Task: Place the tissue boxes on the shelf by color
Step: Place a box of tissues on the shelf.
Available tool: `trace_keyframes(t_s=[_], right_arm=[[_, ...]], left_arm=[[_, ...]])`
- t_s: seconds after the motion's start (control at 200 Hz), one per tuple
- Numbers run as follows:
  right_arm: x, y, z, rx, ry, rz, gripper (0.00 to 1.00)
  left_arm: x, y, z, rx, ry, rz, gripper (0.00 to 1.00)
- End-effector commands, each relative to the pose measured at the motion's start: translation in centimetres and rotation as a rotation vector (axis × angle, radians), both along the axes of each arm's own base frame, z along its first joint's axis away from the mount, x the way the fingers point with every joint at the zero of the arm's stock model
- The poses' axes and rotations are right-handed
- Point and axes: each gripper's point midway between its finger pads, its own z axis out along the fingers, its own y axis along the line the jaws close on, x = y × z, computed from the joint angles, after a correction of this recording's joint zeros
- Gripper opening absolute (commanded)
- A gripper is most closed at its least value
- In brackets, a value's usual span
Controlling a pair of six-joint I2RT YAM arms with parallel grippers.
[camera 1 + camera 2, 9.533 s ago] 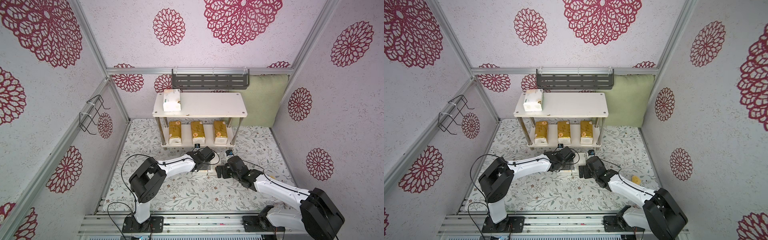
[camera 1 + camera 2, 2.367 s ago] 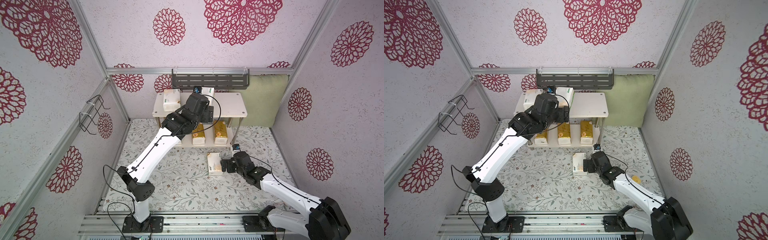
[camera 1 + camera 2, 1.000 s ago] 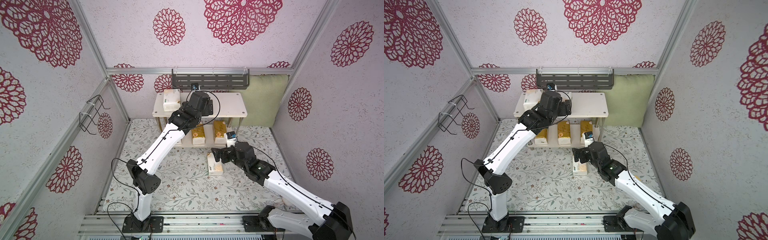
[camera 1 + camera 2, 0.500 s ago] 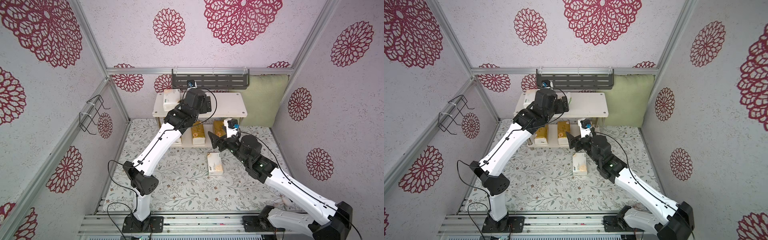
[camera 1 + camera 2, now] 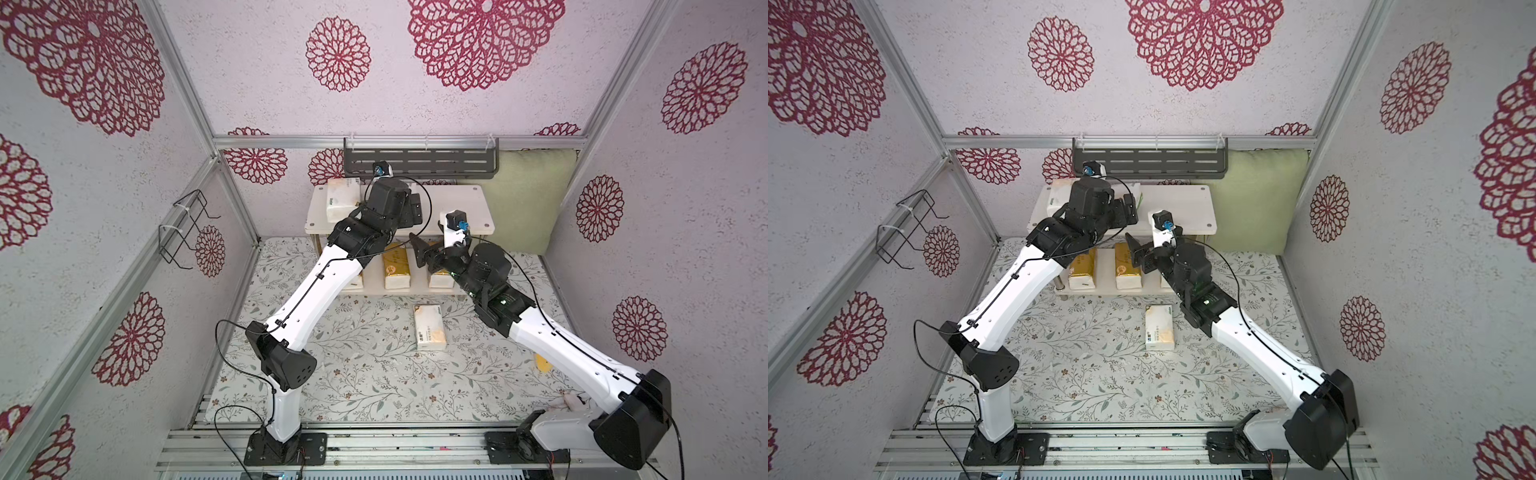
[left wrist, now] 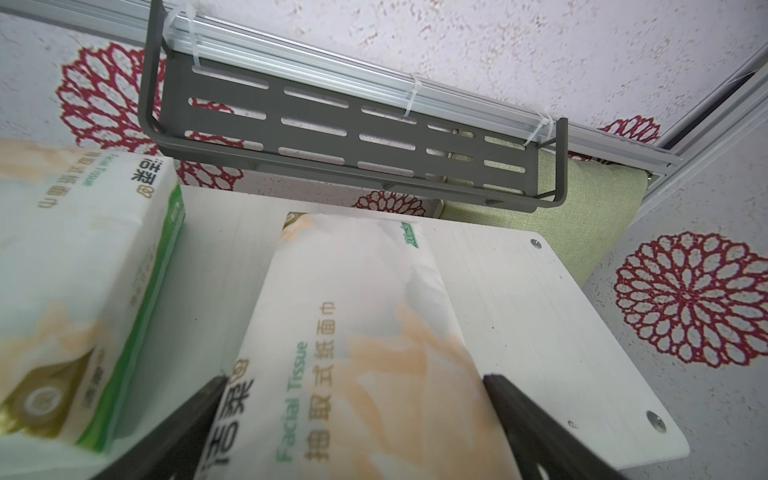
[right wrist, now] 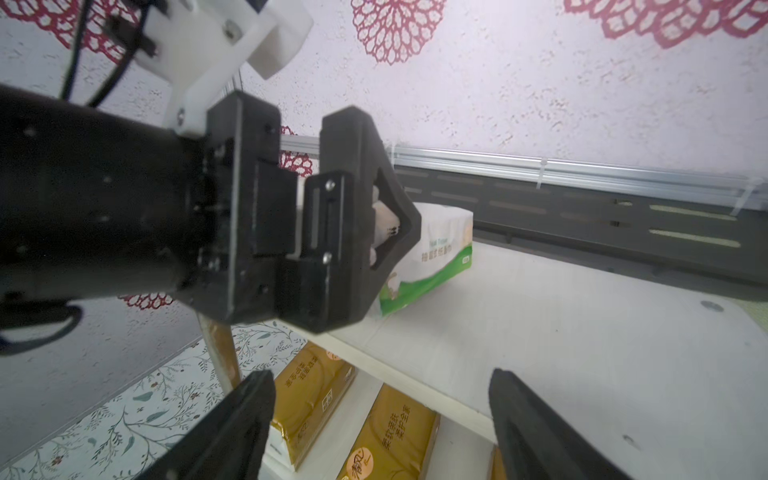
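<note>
The shelf (image 5: 461, 199) stands at the back wall. On its top board lies a white tissue pack (image 5: 341, 199) at the left end, and a second white pack (image 6: 365, 332) lies beside it. My left gripper (image 6: 355, 379) is open, its fingers flanking that second pack, which rests on the board. Gold packs (image 5: 397, 266) sit on the lower board, partly hidden by both arms. A third white pack (image 5: 429, 326) lies on the floor mat. My right gripper (image 7: 379, 373) hangs open and empty in front of the shelf's top board.
A dark grey slotted rack (image 5: 419, 163) hangs on the back wall just above the shelf. A green cushion (image 5: 528, 199) leans to the shelf's right. A black wire holder (image 5: 187, 232) is on the left wall. A small orange object (image 5: 542, 363) lies under my right arm.
My right arm has risen from beside the white pack on the floor to the shelf's front, its jaws a little narrower. My left gripper has risen from near the floor to over the top board.
</note>
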Motion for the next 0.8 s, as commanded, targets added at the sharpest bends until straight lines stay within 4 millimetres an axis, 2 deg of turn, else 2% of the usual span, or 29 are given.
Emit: trace_keyframes(t_s=[0.0, 0.33, 0.796], right_arm=[[0.9, 0.1, 2.5, 0.007, -0.059, -0.013, 0.87], [3.8, 0.4, 2.0, 0.013, -0.041, -0.063, 0.87], [5.8, 0.0, 0.1, 0.020, 0.022, -0.099, 0.82]], left_arm=[[0.0, 0.3, 1.1, -0.038, -0.025, 0.002, 0.97], [0.0, -0.1, 1.0, -0.044, -0.019, -0.017, 0.98], [0.0, -0.5, 1.0, -0.040, -0.018, -0.043, 0.97]])
